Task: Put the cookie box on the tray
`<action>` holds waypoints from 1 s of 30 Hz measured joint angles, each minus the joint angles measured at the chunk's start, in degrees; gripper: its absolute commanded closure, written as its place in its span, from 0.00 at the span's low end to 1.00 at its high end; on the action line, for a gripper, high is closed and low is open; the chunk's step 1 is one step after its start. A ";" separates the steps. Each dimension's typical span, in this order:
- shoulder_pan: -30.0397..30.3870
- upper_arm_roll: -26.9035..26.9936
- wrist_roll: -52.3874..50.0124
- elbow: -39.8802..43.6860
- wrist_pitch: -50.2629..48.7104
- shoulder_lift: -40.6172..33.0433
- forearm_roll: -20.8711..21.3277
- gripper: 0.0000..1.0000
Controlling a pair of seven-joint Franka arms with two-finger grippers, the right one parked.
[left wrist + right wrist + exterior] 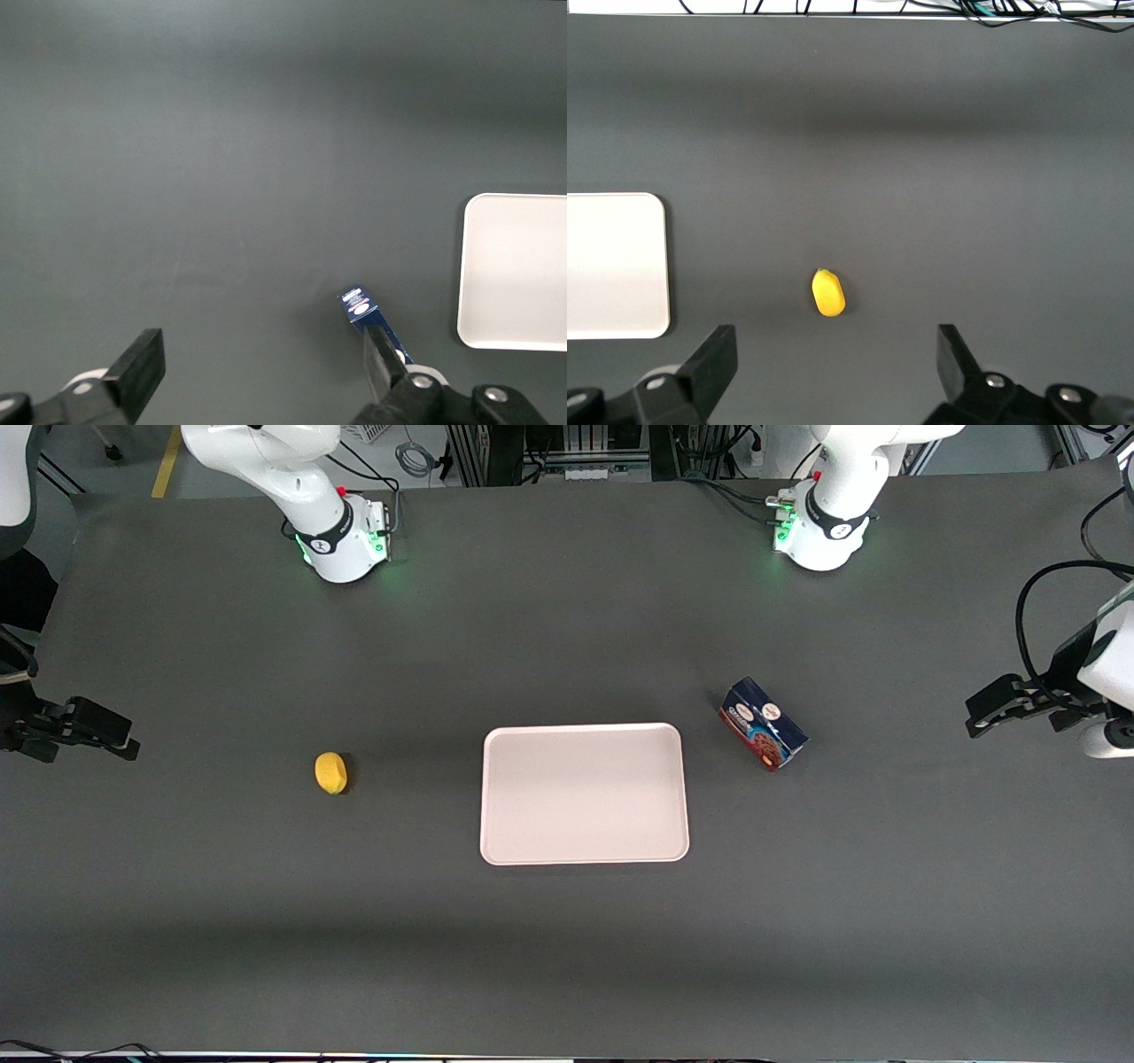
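On the dark grey surface point(567, 957), the pale pink tray point(584, 794) lies flat near the middle, with nothing on it. Toward the working arm's end, the gripper point(974, 719) hangs above the surface, well apart from everything else, its 2 fingers point(142, 363) spread wide around nothing. The navy cookie box point(763, 723) rests on the surface just beside the tray, between tray and gripper, turned at an angle to the tray's edge, its red-brown end nearer the front camera. A small yellow lump point(330, 772) sits toward the parked arm's end.
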 measured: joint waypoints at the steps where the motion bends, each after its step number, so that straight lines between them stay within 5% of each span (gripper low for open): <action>1: 0.00 0.00 0.00 0.00 0.00 0.00 0.00 0.00; 18: -0.18 -0.06 -1.39 -0.15 -0.03 0.00 -0.12 0.00; 30: -4.45 -0.51 -28.82 -0.86 -2.43 0.00 -0.48 0.00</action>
